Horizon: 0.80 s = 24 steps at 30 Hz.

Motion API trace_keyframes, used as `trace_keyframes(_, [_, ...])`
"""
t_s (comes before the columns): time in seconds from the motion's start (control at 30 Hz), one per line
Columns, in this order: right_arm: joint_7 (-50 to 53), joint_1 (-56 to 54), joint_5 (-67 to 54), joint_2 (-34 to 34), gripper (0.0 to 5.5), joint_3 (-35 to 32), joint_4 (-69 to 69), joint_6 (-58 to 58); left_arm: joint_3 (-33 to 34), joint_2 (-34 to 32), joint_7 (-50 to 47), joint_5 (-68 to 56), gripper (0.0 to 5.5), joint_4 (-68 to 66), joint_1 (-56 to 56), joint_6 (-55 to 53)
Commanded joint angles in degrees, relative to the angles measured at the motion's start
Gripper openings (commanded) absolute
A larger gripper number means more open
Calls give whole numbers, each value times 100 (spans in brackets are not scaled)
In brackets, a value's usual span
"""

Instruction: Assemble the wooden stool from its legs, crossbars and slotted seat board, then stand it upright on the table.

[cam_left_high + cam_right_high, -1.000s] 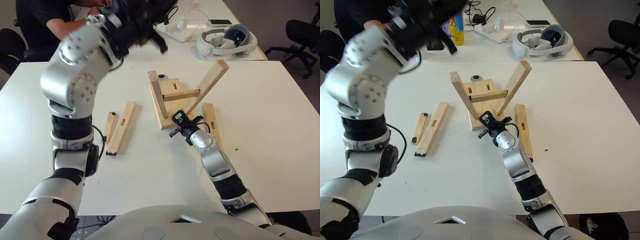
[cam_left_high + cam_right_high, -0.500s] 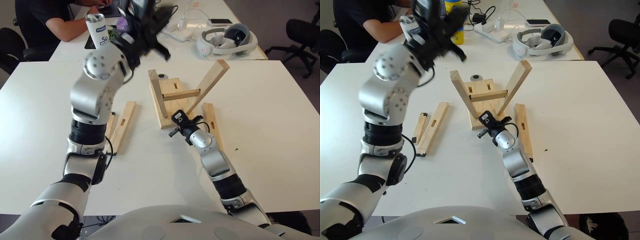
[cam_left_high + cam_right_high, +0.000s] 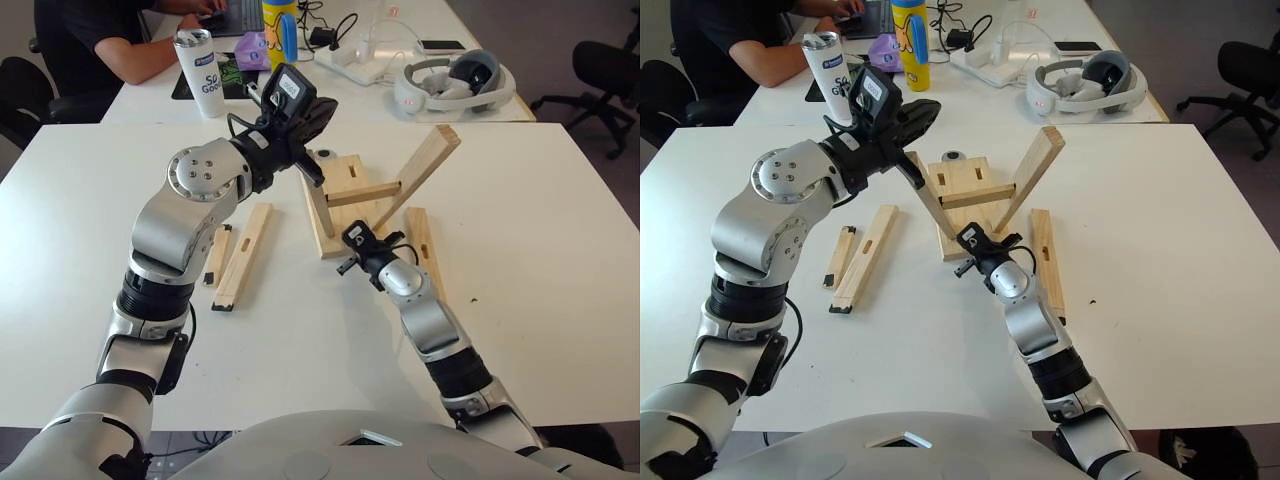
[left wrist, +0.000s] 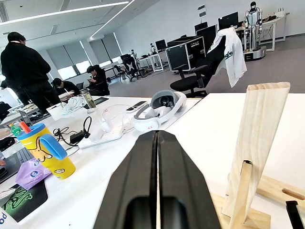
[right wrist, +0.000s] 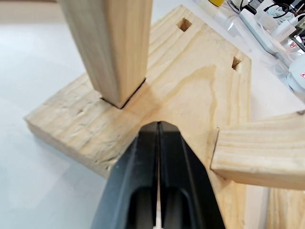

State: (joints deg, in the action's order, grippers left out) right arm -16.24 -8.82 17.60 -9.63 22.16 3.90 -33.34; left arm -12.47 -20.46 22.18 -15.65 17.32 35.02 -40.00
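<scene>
The eye views share the counter [image 3: 540, 250] from above. The left wrist view looks level across it; the right sits, seemingly, right against the seat board [image 5: 190, 90].

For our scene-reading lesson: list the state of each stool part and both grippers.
Pale wooden slotted seat board: lying flat, two legs fitted.
Two fitted square wooden legs: standing in the board, splayed apart.
Short wooden crossbar: joined between those legs.
Loose wooden leg right of the board: lying flat, unfitted.
Loose slotted leg and short bar on the left: lying flat, unfitted.
Left gripper: shut, empty.
Right gripper: shut, empty, by the board.
</scene>
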Motion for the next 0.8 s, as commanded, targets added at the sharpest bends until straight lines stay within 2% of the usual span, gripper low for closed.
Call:
trace_keyframes(0.03, [-507, 617, -236, -30, 0, 381, -723, -699, -67, 379, -428, 299, 1, -573, -322, -71])
trace_keyframes(0.17, [-492, 646, -252, 8, 0, 415, -733, -700, 467, 700, -1175, 693, 1, -721, 23, 769])
trace_keyframes(0.43, [-319, 347, -319, 299, 0, 294, -942, -495, 440, 807, -1325, 1127, 1, -1351, 114, 1163])
trace_keyframes(0.6, [-29, -67, -190, 605, 0, 231, -1505, -415, 946, 784, -1699, 1244, 1, -863, 32, 1596])
trace_keyframes(0.8, [544, -435, -280, 937, 0, -238, -1980, -46, 1248, 788, -2086, 1572, 1, -8, -210, 1911])
